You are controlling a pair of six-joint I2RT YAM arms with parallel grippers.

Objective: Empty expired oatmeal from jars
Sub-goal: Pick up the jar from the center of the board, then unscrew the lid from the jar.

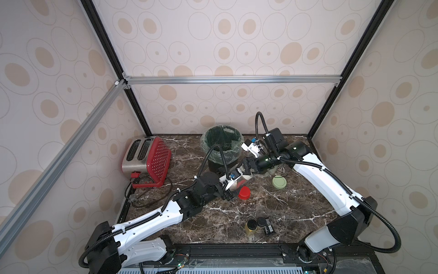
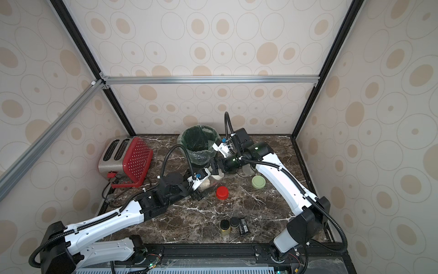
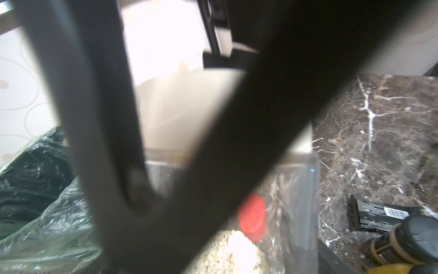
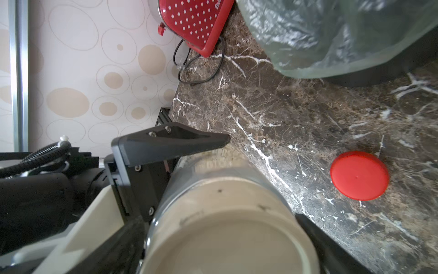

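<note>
**Item:** jar [image 4: 213, 168], clear, beige lid [image 4: 227, 237] screwed on, tipped on its side near the lined bin [image 1: 228, 154].
**Contents:** oatmeal [image 3: 225, 249], pale, loose, inside.
**Left claw** [image 1: 234, 188]: clamped around the jar body.
**Right claw** [image 1: 245, 169]: jaws astride the beige lid; whether they press it cannot be told.
**Loose on tabletop** [image 1: 237, 213]: red lid [image 1: 244, 192] just beside the jar; green lid [image 1: 279, 182] farther off.

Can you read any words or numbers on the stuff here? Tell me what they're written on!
"Ba": white letters on the red toaster in the right wrist view. The picture's edge cuts off the rest.
Black packet: it has a white label with print, too blurred to read in the left wrist view and too small in both top views.
Nothing else shows writing.
</note>
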